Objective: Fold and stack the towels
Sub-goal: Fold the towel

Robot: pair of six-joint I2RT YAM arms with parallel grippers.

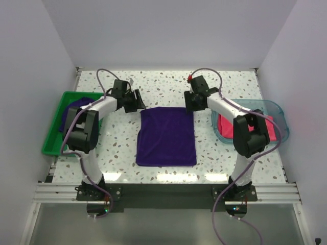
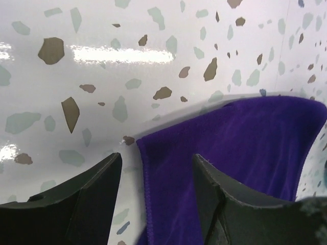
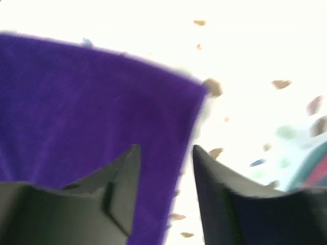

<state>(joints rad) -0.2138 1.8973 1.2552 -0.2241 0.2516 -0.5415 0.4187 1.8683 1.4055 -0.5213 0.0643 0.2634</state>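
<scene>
Tabletop (image 1: 117, 148) bears purple towel (image 1: 167, 137), corners under left pincer (image 2: 156, 161), right pincer (image 3: 164, 149).

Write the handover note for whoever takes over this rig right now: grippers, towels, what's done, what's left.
Left gripper: open over the far left corner of the purple towel, nothing held.
Right gripper: open over its far right corner, nothing held.
Towels: the purple towel lies flat at table centre; a pink towel sits in the teal tray; a dark towel is in the green bin.
Done: one towel laid out flat.
Left: fold it, then the others; no stack on the table yet.
</scene>
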